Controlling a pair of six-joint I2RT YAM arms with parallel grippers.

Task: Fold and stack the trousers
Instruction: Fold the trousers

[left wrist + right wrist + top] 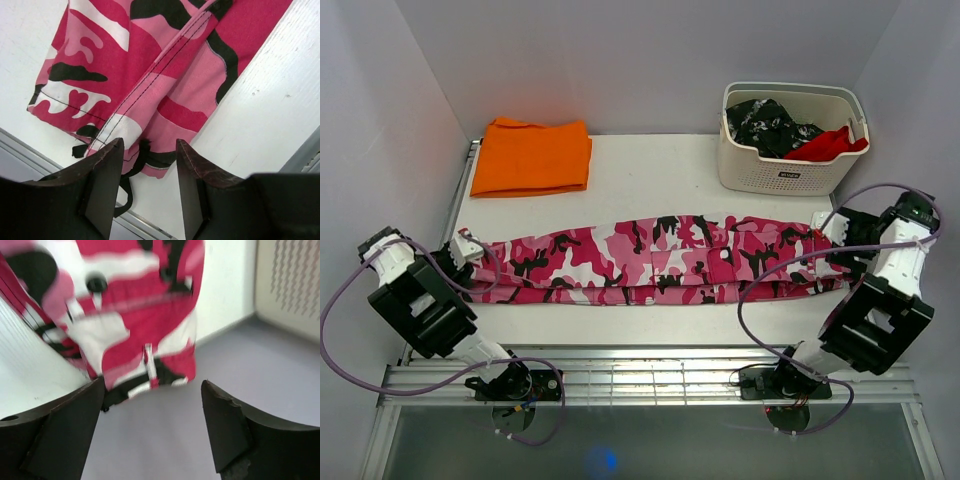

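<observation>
Left pincer [150, 145] of mine stands partly apart, nothing between its jaws, close by the hem end of the trousers [650, 262]; my right pincer [154, 385] gapes wide and empty near the waist end. The trousers lie stretched lengthwise across the white counter [650, 170], legs together, patched in hot pink, pale pink, white and black, with dark stitched seams and black buttons

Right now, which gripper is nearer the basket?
Right. The right gripper is beside the trousers' waist, near the basket; the left gripper is far off, at their cuffs.
</observation>
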